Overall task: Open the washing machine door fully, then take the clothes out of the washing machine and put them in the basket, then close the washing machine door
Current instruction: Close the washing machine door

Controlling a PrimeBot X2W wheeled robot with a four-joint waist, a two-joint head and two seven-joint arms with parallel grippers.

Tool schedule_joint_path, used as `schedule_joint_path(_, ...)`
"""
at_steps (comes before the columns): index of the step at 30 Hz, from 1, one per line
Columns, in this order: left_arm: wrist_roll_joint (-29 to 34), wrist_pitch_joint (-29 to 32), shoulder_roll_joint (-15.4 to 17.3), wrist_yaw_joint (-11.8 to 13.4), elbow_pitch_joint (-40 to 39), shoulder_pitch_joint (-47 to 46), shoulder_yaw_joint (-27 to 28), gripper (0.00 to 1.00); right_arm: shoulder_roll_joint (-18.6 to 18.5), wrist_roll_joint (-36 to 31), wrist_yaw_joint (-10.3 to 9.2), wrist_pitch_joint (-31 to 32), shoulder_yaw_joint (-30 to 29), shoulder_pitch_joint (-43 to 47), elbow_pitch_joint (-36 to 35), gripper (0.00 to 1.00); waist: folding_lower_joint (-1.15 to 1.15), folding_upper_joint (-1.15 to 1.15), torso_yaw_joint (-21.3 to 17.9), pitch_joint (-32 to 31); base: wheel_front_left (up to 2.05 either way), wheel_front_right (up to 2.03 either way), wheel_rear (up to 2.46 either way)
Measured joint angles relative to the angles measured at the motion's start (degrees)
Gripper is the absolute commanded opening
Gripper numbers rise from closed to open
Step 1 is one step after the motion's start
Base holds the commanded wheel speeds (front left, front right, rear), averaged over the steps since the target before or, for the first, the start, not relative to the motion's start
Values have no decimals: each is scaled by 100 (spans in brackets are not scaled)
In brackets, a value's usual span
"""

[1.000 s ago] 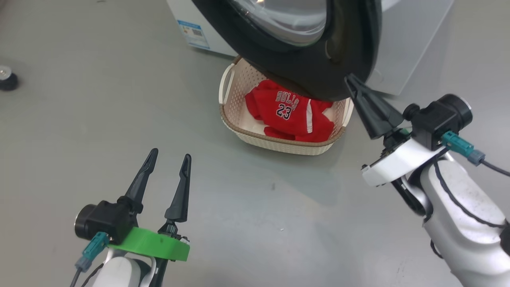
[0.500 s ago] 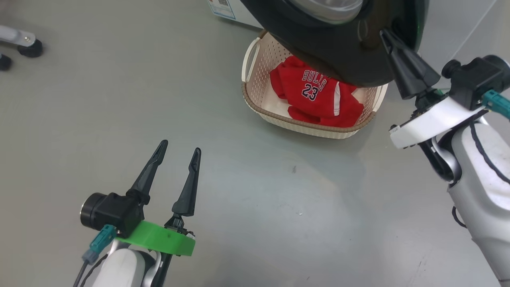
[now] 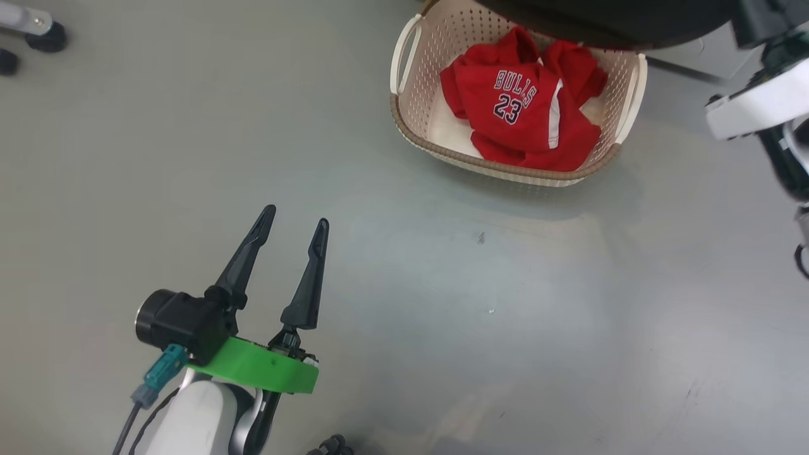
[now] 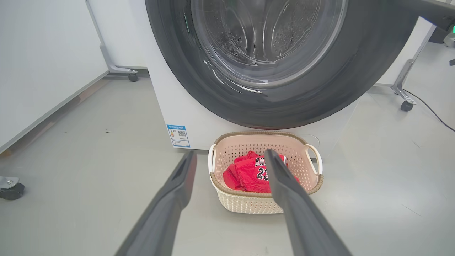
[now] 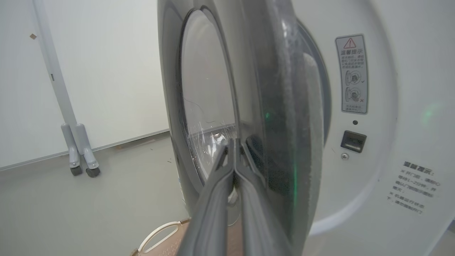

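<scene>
My left claw (image 3: 297, 215) hangs released at the head view's lower left, over grey floor (image 3: 505, 316). My right claw (image 5: 233, 142) is clenched, empty, upper right at the rim of the glossy black round washing machine door (image 5: 280, 106). The bright red "BULLS 23" clothes (image 3: 524, 107) lie in the cream perforated plastic basket (image 3: 414, 88), upper centre, before the big white washing machine (image 4: 167, 106).

The clothes (image 4: 245, 172) are piled in the basket (image 4: 249, 204), which is set on the floor (image 4: 89, 185) just in front of the w/m (image 4: 163, 106), under the door (image 4: 355, 81) btm edge. A sticker (image 4: 177, 135) is fixed low on the w/m front, left of the basket. L gripper (image 3: 297, 215) is held over the floor, well apart from the basket; R gripper (image 5: 233, 142) is placed by the door edge.
</scene>
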Motion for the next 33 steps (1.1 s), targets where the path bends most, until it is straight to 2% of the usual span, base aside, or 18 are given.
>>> schedule_joint_path(17, -626, -1, -40, -21, -148, -341, -271, 100, -691, -94, 0, 379, -237, -1209, 38, 0, 1, 0, 309, 755, 0, 0, 0)
schedule_joint_path(25, -700, -1, -51, -21, -134, -413, -403, 100, -797, -197, 0, 393, -347, -1449, 270, 0, 0, 0, 479, 936, 0, 0, 0)
schedule_joint_path(33, -701, 0, -55, -21, -96, -506, -487, 100, -750, -252, -66, 367, -433, -1688, 457, 0, 1, 0, 517, 986, 0, 0, 0)
